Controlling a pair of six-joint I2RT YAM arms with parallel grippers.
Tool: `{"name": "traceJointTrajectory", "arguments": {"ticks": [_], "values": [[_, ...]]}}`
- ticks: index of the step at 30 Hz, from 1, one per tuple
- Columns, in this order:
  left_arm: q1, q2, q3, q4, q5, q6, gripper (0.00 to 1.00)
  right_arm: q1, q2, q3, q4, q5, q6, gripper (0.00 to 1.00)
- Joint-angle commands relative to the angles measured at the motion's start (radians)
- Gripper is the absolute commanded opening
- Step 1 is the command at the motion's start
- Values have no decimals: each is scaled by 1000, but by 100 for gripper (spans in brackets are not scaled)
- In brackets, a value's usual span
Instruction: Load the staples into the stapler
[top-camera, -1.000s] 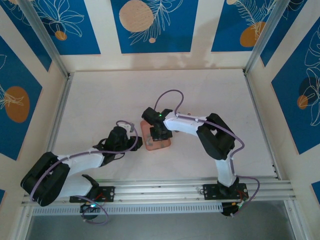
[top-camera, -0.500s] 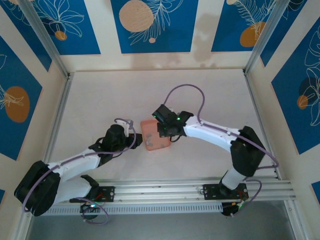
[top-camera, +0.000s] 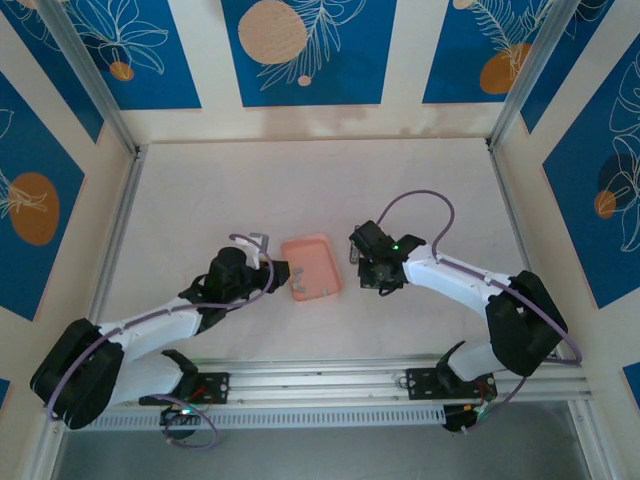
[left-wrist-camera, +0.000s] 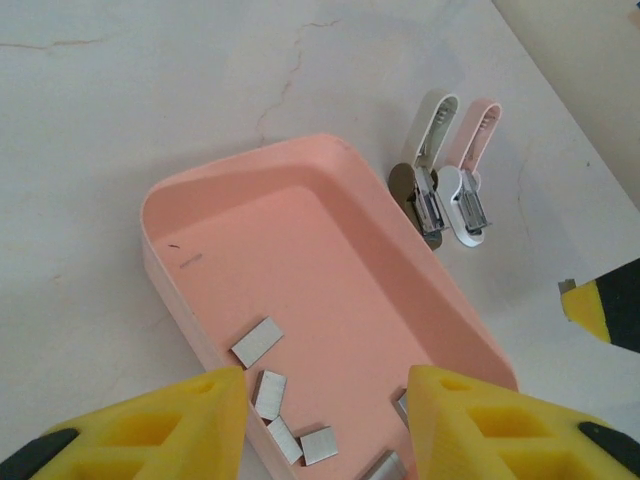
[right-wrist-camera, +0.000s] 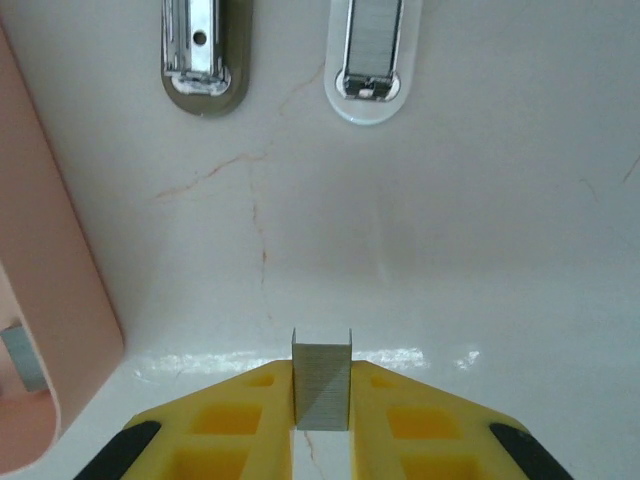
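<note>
While the right hand (right-wrist-camera: 322, 400) pinches a staple strip (right-wrist-camera: 322, 385) endwise, any tilt could jam it in the stapler (right-wrist-camera: 365, 45) ahead.

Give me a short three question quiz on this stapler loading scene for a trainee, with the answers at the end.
1. True or false: the stapler lies inside the pink tray.
2. What does the right gripper hold? A) nothing B) a staple strip C) the tray's rim
3. Fill in the blank: the left gripper hovers over the tray with its jaws ____.

Key
1. False: it lies opened out on the table, beside the tray.
2. B
3. open
</note>
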Motion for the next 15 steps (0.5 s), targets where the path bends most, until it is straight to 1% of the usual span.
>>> {"name": "traceJointTrajectory", "arguments": {"ticks": [1,6,15], "values": [[4,19,-6,42,0,-9,46,-13,-24,-5,76,5,3,19],[3,23,-5,51,-15,-1,46,-36,30,5,206,15,-5,19],[3,-9,-20,39,-103,45,48,-70,226,137,214,20,-42,19]]}}
